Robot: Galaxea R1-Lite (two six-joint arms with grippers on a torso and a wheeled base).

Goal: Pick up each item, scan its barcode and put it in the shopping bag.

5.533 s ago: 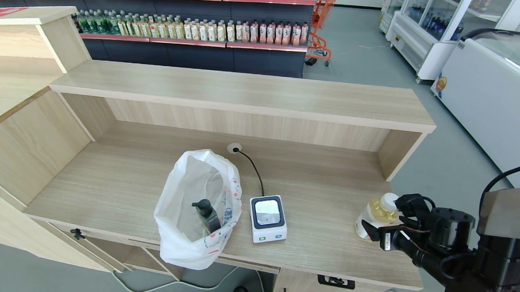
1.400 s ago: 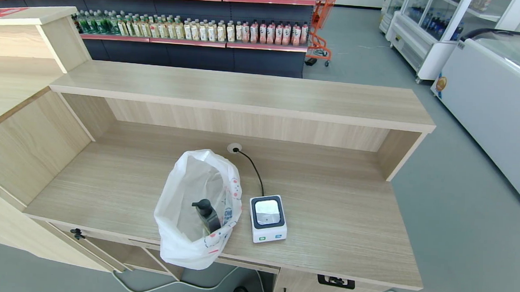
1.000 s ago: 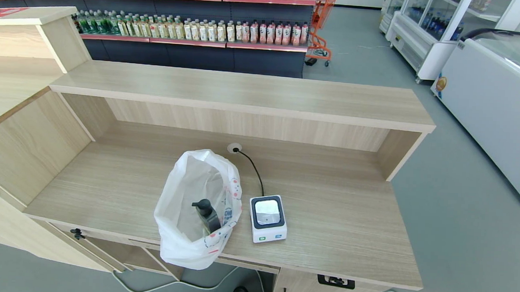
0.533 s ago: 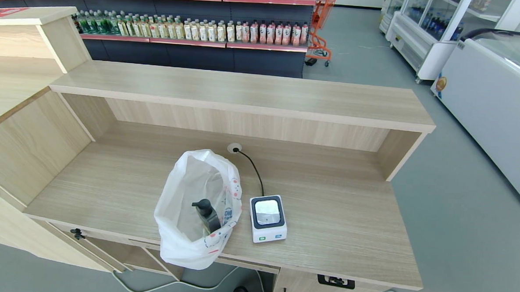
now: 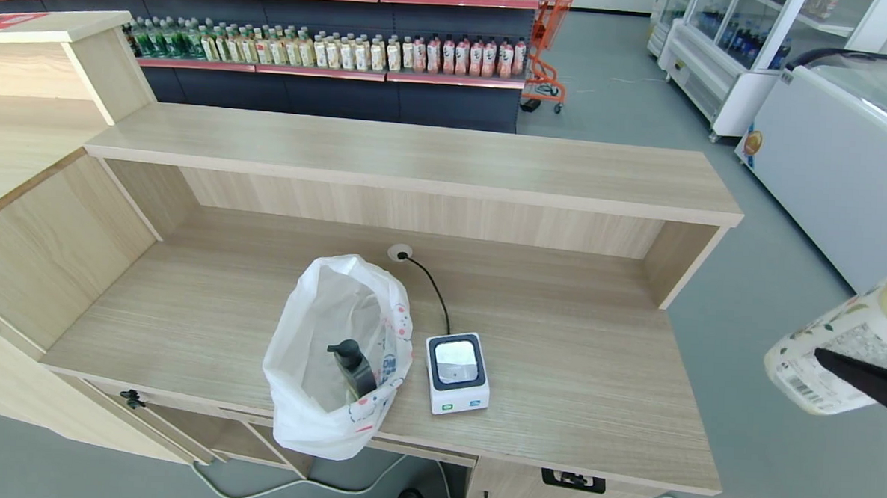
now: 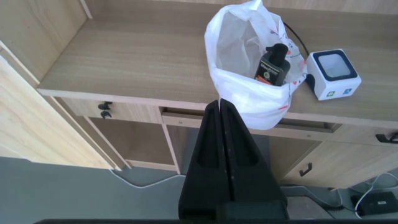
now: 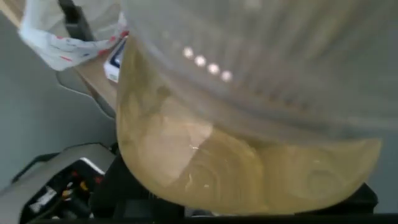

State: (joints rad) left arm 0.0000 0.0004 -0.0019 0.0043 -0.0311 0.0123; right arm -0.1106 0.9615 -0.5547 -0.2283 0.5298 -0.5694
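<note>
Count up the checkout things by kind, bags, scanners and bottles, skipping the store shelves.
Shopping bag: 1
Scanner: 1
Bottles: 2, the black pump bottle inside the shopping bag and the yellow bottle in the air past the right end of the counter
Total: 4

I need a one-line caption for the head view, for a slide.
Right gripper holds a labelled bottle beyond the counter's right end; a pump bottle sits in the shopping bag beside the scanner.

left gripper (image 6: pixel 222 106) jaws pressed together; right gripper (image 5: pixel 857 375) clamps a bottle (image 5: pixel 832 342).
</note>
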